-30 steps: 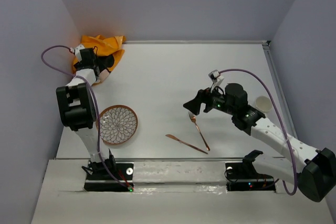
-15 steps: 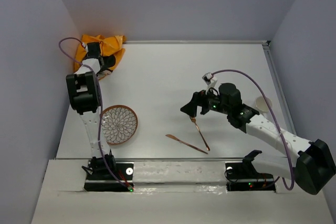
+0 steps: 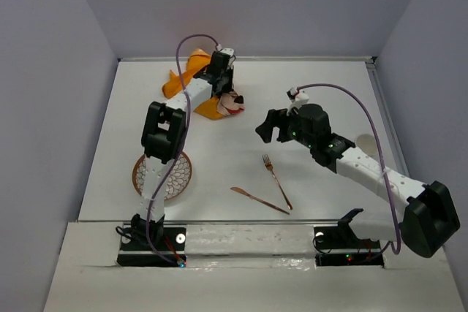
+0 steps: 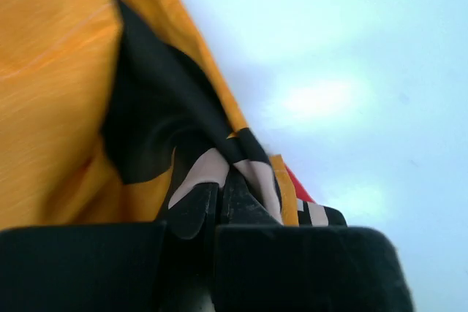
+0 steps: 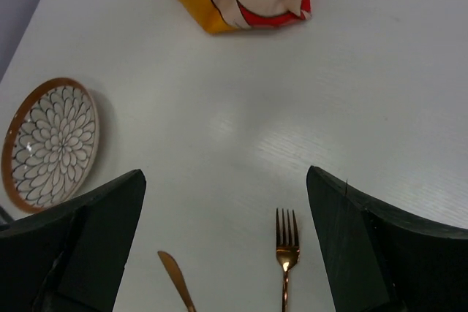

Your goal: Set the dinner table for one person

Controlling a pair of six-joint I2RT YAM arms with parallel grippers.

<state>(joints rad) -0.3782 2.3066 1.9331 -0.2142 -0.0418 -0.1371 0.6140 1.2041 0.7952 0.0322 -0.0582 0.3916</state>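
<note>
Our left tool (image 4: 219, 196) was pressed together on a fold of the orange cloth mat (image 4: 58, 71). In the left wrist view its dark fingers (image 4: 191, 210) pinched a black and pale printed part of the cloth. From above, this left tool (image 3: 221, 67) sat over the bunched mat (image 3: 191, 85), close to the far edge of the surface (image 3: 314, 85) and left of its middle.

Our right tool (image 5: 227, 217) stood spread wide with nothing between its fingers (image 5: 95, 231). In the top view the right tool (image 3: 265, 128) hung above the middle of the surface, facing left and well apart from the mat. Just nearer to us lay a copper fork (image 3: 276, 180), tines toward the far side. A copper knife (image 3: 256, 199) lay slanted to its left. Their handle ends ran close together toward the near edge, and we could not tell whether they touched.

A patterned plate (image 3: 179, 173) with a brown rim sat near the left edge, partly under the left arm. Between the plate, the mat and the cutlery we saw a broad bare stretch of white. More bare room lay in the far right part. A pale round thing (image 3: 368, 144) sat near the right edge, partly hidden by the right arm.

The white surface itself filled the floor of the scene, with a thin pale rim along its far and right edges. Plain lavender walls closed it in on the left, far and right sides.
</note>
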